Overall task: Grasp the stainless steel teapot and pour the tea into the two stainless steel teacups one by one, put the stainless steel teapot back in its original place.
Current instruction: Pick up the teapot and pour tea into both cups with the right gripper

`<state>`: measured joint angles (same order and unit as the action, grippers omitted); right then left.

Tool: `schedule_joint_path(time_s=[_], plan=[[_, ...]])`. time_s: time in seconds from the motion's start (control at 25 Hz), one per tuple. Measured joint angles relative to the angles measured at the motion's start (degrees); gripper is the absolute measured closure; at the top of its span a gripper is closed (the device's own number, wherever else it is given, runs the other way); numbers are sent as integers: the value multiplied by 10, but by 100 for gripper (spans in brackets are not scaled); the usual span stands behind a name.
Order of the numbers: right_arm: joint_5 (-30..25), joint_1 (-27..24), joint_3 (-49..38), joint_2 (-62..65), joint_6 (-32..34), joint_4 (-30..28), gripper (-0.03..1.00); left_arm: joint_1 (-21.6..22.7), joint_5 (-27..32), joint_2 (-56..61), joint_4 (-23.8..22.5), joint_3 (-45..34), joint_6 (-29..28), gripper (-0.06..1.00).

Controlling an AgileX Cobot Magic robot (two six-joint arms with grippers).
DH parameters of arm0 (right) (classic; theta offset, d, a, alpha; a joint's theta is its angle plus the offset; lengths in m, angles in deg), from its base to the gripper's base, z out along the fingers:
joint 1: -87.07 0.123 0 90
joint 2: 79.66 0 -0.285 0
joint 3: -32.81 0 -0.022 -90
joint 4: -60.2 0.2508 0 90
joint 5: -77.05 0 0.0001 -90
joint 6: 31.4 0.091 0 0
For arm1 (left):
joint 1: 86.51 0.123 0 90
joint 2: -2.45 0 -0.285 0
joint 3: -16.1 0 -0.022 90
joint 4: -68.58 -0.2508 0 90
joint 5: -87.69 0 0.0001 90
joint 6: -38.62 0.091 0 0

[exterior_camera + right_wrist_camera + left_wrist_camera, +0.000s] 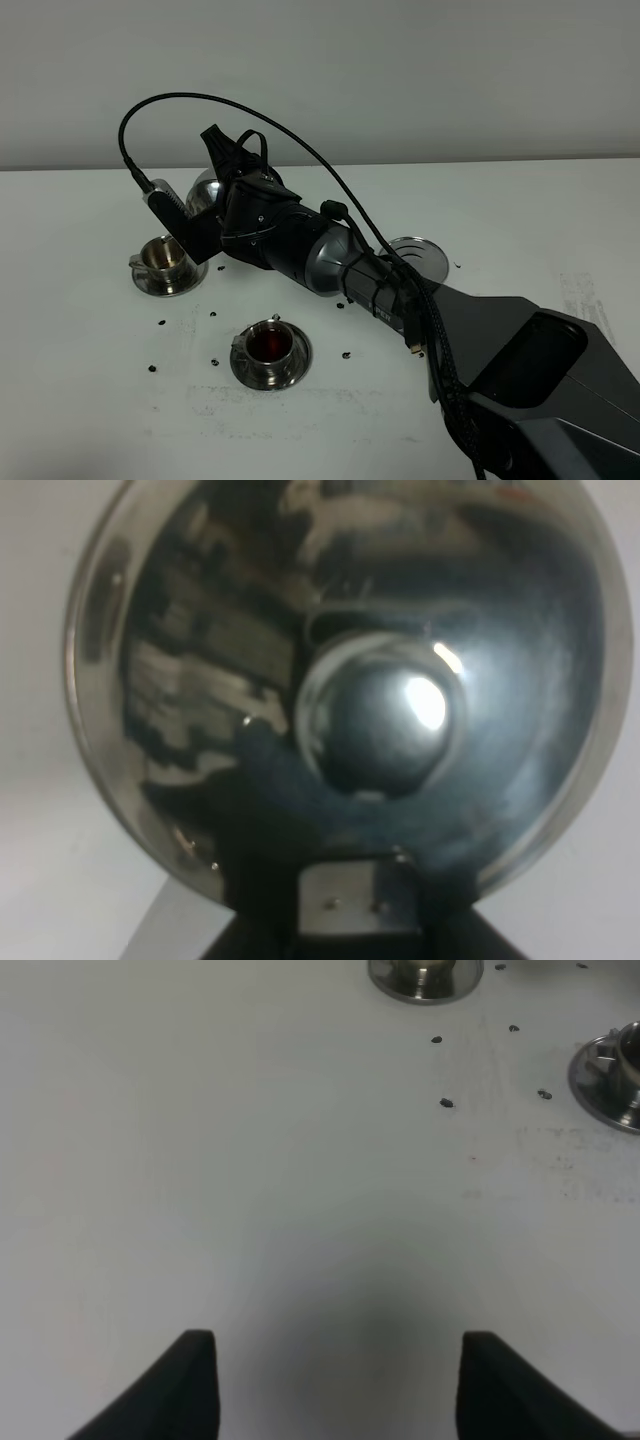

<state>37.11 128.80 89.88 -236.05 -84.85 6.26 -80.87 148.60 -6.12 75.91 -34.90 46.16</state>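
Tea shows dark red in the teacup nearer the centre (270,343), low in the high view, so by my reading that pour is done and the second one is the step in hand. The stainless steel teapot (205,188) hangs off the worktop (520,210) in the upper left of that view, just above and behind the other teacup (163,256). That is the sensible spot if its spout is to reach that cup. The spout itself is hidden behind the wrist camera's bracket (180,225), and I cannot tell whether anything is flowing or what lies in that cup.

The right fingers (218,150) are clamped on the teapot at its handle side. The right wrist view meets the lid and its knob (385,715) nearly face-on, with the riveted handle plate (360,900) close to the lens. The right arm (330,260) reaches across the middle from the lower right to get there. The left fingers (195,1385) stand apart with nothing between them, parked over bare worktop, probably so as not to get in the way of the pouring.

Counted: one teapot, two teacups, each on its own saucer (295,372), and a third round steel disc (420,255) lying bare right of centre, likely the teapot's home. Several small dark specks (162,322) dot the worktop around the cups.
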Motion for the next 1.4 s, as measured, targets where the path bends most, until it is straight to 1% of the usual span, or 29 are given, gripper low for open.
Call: schedule_joint_path(time_s=[0.76, 1.16, 1.4], plan=[[4, 0, 0, 0, 0, -38, 79, 0, 0, 0, 0, 0, 0, 41], [5, 0, 0, 0, -12, -39, 79, 0, 0, 0, 0, 0, 0, 41], [7, 0, 0, 0, -14, -52, 79, 0, 0, 0, 0, 0, 0, 41]])
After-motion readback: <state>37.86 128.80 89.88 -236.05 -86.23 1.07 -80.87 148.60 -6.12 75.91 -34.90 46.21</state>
